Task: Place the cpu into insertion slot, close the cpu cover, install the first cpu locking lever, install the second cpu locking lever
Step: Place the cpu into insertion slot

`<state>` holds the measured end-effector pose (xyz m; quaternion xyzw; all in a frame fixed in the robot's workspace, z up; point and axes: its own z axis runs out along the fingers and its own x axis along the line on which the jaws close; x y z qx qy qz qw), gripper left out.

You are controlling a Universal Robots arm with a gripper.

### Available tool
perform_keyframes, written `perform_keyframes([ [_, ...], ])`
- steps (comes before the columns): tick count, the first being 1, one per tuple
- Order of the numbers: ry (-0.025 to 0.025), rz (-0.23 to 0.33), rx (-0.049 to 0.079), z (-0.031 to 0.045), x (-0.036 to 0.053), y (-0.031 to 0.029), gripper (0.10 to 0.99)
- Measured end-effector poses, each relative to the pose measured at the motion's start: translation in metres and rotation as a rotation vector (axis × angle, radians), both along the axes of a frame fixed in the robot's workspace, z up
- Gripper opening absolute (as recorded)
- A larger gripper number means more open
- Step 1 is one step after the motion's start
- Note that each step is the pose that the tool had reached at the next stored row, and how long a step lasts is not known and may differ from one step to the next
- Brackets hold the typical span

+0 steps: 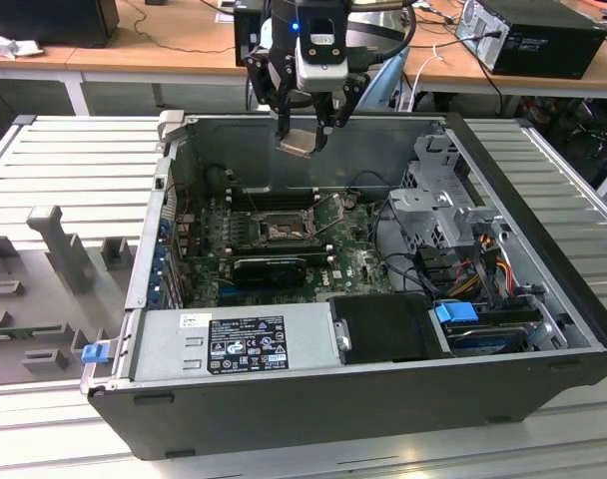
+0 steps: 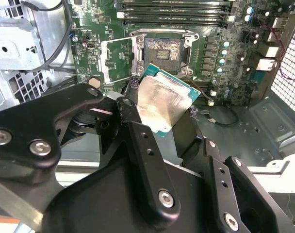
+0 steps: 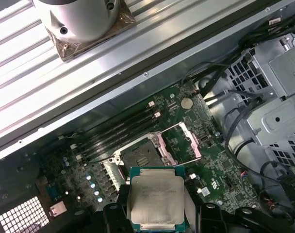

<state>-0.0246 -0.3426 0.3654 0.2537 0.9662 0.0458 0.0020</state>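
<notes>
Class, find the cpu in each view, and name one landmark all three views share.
Exterior view: the cpu hangs in the gripper above the open computer case.
Second wrist view: the cpu sits in the gripper, near the insertion slot.
First wrist view: the cpu sits in the gripper, near the insertion slot.
Shared landmark: the empty insertion slot.

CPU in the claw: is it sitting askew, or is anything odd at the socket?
The cpu hangs tilted, not level, in the claw above the case. The insertion slot is bare and the cpu cover stands open. Nothing looks damaged.
</notes>
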Motion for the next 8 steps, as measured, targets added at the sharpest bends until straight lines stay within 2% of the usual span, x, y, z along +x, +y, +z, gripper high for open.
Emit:
perform_keyframes([
  [8, 0.0, -0.042, 0.0, -0.0001, 0.0, 0.0, 0.525],
])
